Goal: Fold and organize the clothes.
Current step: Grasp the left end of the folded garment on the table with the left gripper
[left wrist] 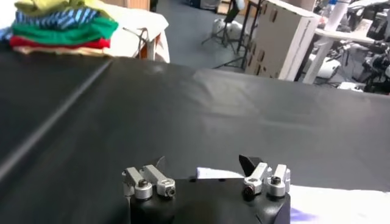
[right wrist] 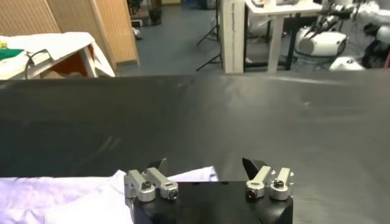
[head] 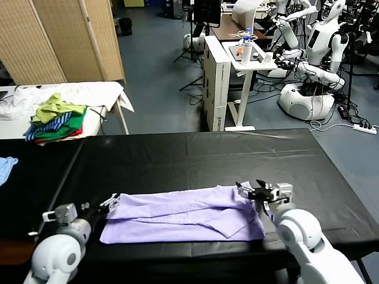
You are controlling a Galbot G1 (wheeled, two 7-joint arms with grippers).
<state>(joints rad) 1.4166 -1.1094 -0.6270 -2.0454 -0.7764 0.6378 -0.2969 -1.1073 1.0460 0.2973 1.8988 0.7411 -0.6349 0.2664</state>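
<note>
**Both hands open at the ends of the folded shirt**

The left hand (head: 112, 201) sits at the left end of the lavender T-shirt (head: 183, 214), its fingers spread wide with nothing between them; in the left wrist view the same hand (left wrist: 207, 173) shows its two finger tips well apart, a pale edge of the shirt just beyond them. The right hand (head: 256, 190) is at the shirt's right end, by the far right corner, likewise wide open and holding nothing; in the right wrist view that hand (right wrist: 207, 170) stands over the shirt's edge (right wrist: 73, 198), the cloth lying beneath and to one side of the fingers.

The T-shirt lies flat as a long folded band across the near part of the black tabletop (head: 195, 157), between the two hands, with a flap folded over toward its right end.

Well apart from the shirt, beyond its far left, a pile of green, blue-striped and red garments (head: 56, 121) rests on a white side table (head: 95, 94). A light blue cloth (head: 6, 168) lies at the left edge of the tabletop.
</note>
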